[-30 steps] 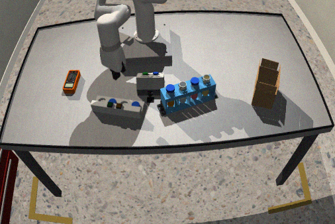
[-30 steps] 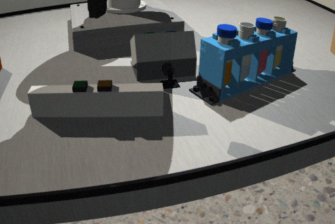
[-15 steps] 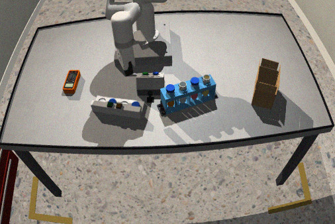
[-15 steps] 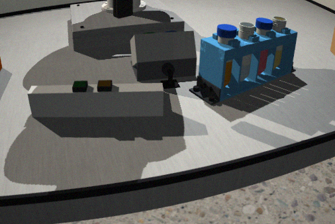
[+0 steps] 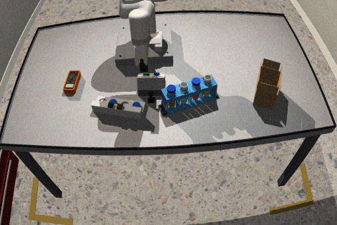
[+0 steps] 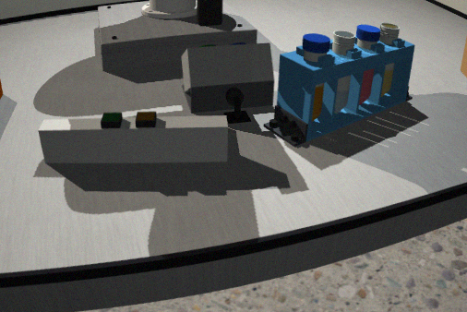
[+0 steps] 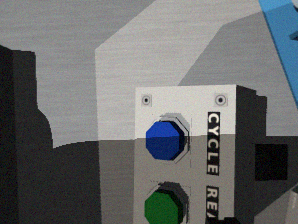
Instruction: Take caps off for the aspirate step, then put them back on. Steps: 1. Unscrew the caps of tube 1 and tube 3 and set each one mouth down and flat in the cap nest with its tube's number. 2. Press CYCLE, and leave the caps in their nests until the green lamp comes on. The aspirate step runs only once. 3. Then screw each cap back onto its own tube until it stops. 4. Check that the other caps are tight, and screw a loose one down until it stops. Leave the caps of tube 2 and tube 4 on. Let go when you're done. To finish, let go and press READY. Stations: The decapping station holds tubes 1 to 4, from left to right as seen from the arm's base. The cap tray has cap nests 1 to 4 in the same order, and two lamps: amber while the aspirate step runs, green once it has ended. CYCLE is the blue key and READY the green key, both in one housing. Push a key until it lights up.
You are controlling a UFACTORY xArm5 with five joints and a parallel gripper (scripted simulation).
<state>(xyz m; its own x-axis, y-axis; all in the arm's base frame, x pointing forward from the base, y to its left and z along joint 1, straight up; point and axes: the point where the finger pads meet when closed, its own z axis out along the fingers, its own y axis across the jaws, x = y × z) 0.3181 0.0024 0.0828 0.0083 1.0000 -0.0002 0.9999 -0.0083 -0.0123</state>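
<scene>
My gripper (image 5: 143, 66) is shut and empty. It hangs just behind the grey key housing (image 5: 150, 82) and also shows in the exterior view (image 6: 209, 18). The wrist view looks down on the blue CYCLE key (image 7: 165, 141) and the green READY key (image 7: 162, 207); neither is lit. In the blue tube rack (image 5: 190, 92), two tubes carry blue caps (image 5: 171, 88) (image 5: 196, 80) and two stand open (image 5: 184, 85) (image 5: 208, 78). Two blue caps (image 5: 113, 101) (image 5: 136, 104) sit in the cap tray (image 5: 120, 108). The tray's green lamp (image 6: 112, 119) and amber lamp (image 6: 146, 118) look dark.
An orange multimeter (image 5: 72, 81) lies at the left of the table. A brown cardboard rack (image 5: 268, 88) stands at the right. The arm's grey base block (image 6: 171, 41) sits right behind the key housing.
</scene>
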